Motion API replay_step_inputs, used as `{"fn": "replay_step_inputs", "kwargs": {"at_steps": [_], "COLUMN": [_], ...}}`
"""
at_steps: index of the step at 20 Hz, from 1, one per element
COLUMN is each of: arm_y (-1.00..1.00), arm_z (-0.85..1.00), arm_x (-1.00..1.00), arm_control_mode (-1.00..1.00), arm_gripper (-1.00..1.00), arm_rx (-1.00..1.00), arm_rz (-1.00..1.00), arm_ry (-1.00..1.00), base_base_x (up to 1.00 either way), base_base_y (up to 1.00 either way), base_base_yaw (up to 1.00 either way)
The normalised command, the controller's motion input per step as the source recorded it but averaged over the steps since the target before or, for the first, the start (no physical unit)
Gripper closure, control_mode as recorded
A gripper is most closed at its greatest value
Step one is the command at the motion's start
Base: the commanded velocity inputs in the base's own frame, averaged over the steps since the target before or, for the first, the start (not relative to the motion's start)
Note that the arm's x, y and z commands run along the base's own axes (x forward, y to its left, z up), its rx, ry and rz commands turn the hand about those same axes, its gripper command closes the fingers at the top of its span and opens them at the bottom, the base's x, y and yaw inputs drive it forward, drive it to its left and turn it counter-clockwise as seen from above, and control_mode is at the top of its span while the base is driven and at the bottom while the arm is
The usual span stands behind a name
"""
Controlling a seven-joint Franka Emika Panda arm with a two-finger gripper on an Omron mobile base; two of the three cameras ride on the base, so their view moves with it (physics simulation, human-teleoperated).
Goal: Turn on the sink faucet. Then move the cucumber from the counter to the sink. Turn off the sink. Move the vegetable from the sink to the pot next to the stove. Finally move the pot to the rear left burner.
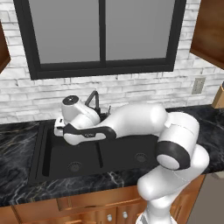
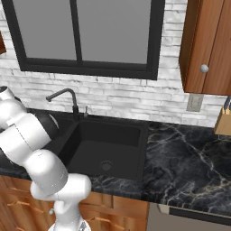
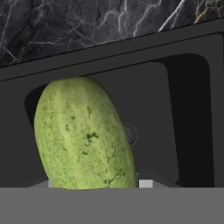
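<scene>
Just ahead of the gripper, in the hand view, the cucumber (image 3: 83, 135) stands large and close, its long axis running away from the fingers along the gripper's line, with a slight lean toward that view's upper left. Its rounded far end points out over the sink (image 3: 183, 109); its near end disappears at the bottom of the view, where the fingertips would be, so the fingers themselves cannot be made out. The cucumber's place right at the gripper's mouth, hanging above the basin and not lying on it, reads as the jaws clamped on its near end, part-way apart around its girth.

Beyond the cucumber lies a black basin with a round drain (image 3: 130, 133) just past the vegetable's right flank; nothing is seen lying on the basin floor. Past the sink's far rim is the veined black counter (image 3: 87, 22).

From the left base view, the hand (image 1: 61, 127) hangs over the left basin of the sink (image 1: 41, 148), near its back left corner, the white arm stretched across both basins. The sink faucet (image 1: 92, 99) rises just behind the wrist. Both basins look bare apart from their drains.

From the right base view, the faucet (image 2: 67, 97) arches at the sink's rear, its spout turned toward the arm, and the right basin (image 2: 108, 149) holds only its drain
</scene>
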Motion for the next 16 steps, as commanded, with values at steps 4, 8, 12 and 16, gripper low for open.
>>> {"fn": "replay_step_inputs", "kwargs": {"at_steps": [4, 8, 12, 16], "arm_y": [0.0, 0.0, 0.0, 0.0], "arm_z": [0.0, 0.0, 0.0, 0.0], "arm_x": [0.0, -0.25, 0.0, 0.0], "arm_control_mode": [-1.0, -1.0, 1.0, 1.0], "arm_gripper": [1.0, 1.0, 1.0, 1.0], "arm_rx": [0.0, 0.0, 0.0, 0.0], "arm_rz": [0.0, 0.0, 0.0, 0.0], "arm_ry": [0.0, -0.07, 0.0, 0.0], "base_base_x": [0.0, 0.0, -0.49, -0.31], "base_base_y": [0.0, 0.0, -0.06, -0.1], "base_base_yaw": [0.0, 0.0, -0.14, -0.33]}}
